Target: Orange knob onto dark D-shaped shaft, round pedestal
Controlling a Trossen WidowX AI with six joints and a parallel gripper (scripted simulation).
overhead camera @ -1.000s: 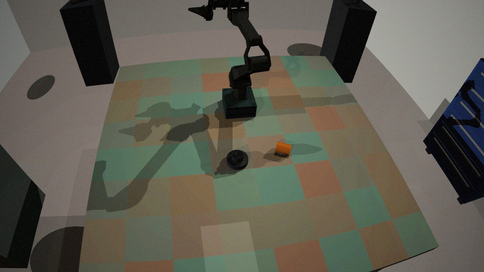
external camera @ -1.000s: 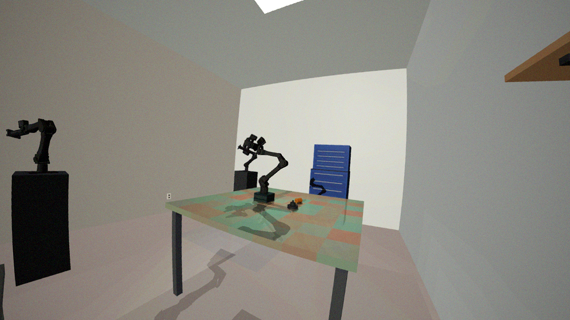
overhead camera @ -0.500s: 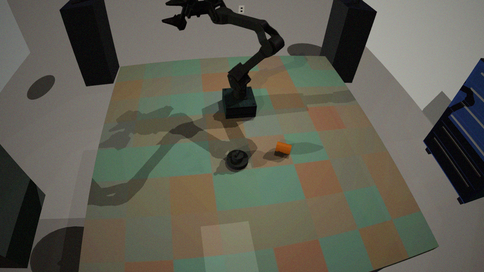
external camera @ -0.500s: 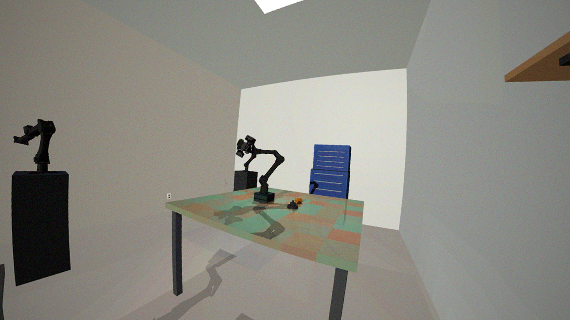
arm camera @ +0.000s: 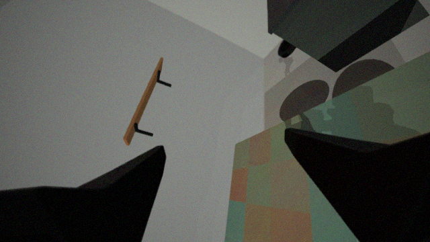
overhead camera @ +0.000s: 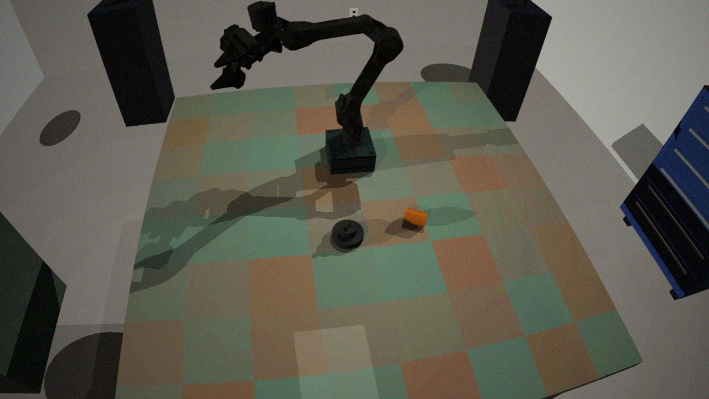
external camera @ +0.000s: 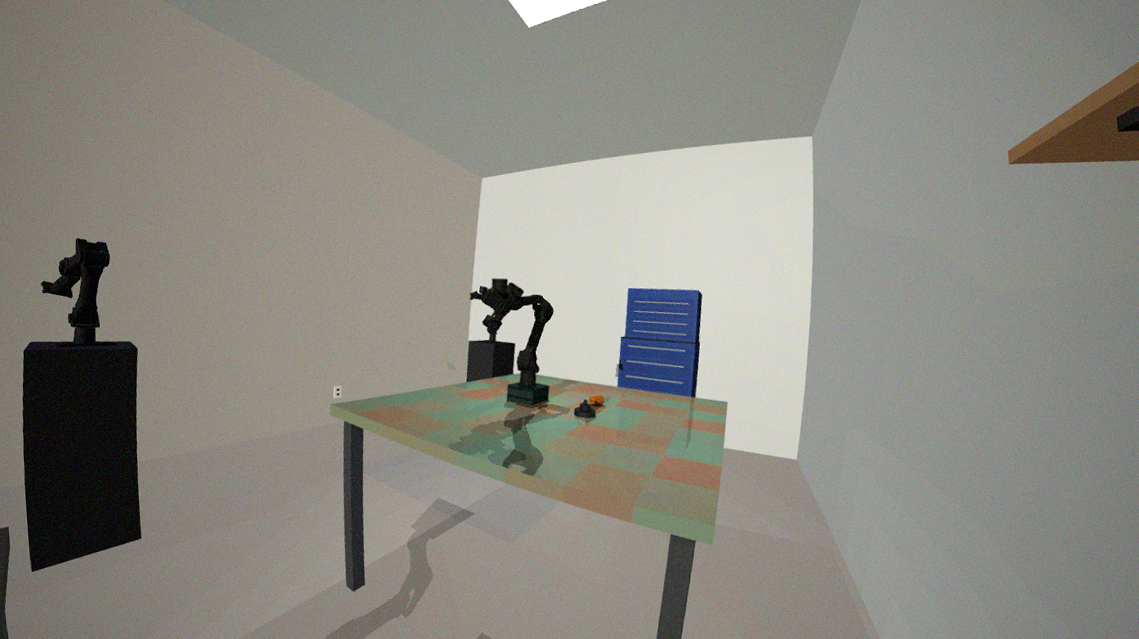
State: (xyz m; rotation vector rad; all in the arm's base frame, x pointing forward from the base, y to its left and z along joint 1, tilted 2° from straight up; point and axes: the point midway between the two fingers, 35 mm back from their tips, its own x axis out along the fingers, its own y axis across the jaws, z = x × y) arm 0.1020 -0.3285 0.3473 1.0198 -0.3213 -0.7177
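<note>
Top: one arm (overhead camera: 322,32) (external camera: 538,329), one base (overhead camera: 366,162) (external camera: 521,398), on one bench (overhead camera: 396,277) (external camera: 438,425) (arm camera: 289,181). Base sat nearer the bench's far edge than its near edge. One gripper (overhead camera: 214,76) (external camera: 474,297) (arm camera: 225,142) was up in the air, seen against the floor past the far edge, toward the far-left corner. Its two fingers stood wide, nothing between them. One orange knob (overhead camera: 415,217) (external camera: 596,400) lay on its side on the bench, apart from the one round pedestal (overhead camera: 347,243) (external camera: 584,413) and on its right-edge side. One dark shaft (overhead camera: 348,225) stood up from the pedestal, no knob on it; flat side couldn't be made out. Two black stands (overhead camera: 128,64) (external camera: 80,450) stood off the bench, one by the far-left corner, one by the far-right. One blue cabinet (overhead camera: 694,143) (external camera: 662,311) stood off beyond the right edge.

Exterior: same count, one knob and one pedestal, near each other, not touching. Two bench legs in sight. Arm was raised, gripper well above the bench top.

Wrist: two dark fingers, wide gap between the tips. One wall shelf (external camera: 1098,119) (arm camera: 144,101) with two brackets, plus part of the bench with one corner showing. Zero knobs in this view.
</note>
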